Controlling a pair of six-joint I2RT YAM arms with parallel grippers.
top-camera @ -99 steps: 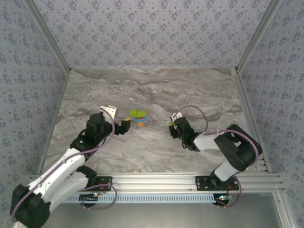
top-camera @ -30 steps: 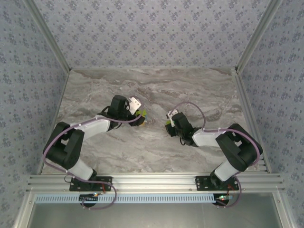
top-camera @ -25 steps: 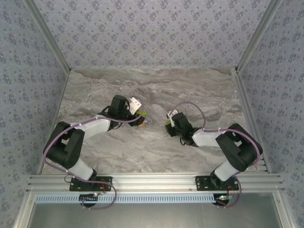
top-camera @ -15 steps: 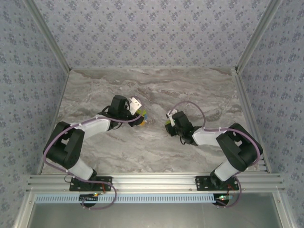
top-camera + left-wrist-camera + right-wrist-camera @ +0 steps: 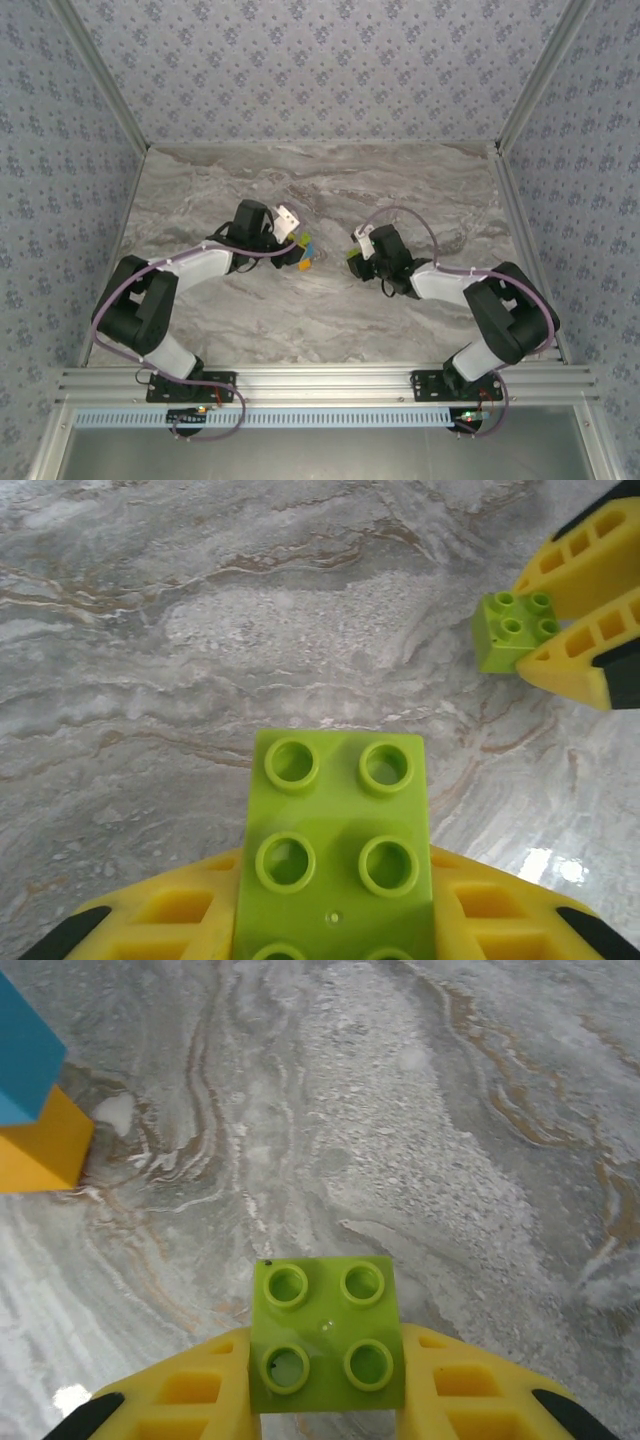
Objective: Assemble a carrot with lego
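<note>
My left gripper (image 5: 297,247) is shut on a joined stack of lego (image 5: 305,250), the partly built carrot. In the left wrist view its lime-green studded top (image 5: 335,850) sits between my yellow fingers (image 5: 170,915). The stack's blue (image 5: 22,1055) and orange (image 5: 40,1150) bricks appear at the upper left of the right wrist view. My right gripper (image 5: 357,252) is shut on a small lime-green brick (image 5: 325,1335), studs facing the camera. That brick (image 5: 512,630) and the right fingers (image 5: 590,570) face the left gripper a short way off over the table.
The grey marbled tabletop (image 5: 320,190) has patterned walls on three sides and metal rails (image 5: 320,385) at the near edge. Both arms reach toward the middle, their grippers a few centimetres apart.
My left gripper has closed on the stack, which now tips to the right with its blue and orange bricks showing. The right gripper has shifted slightly up and to the right with its brick.
</note>
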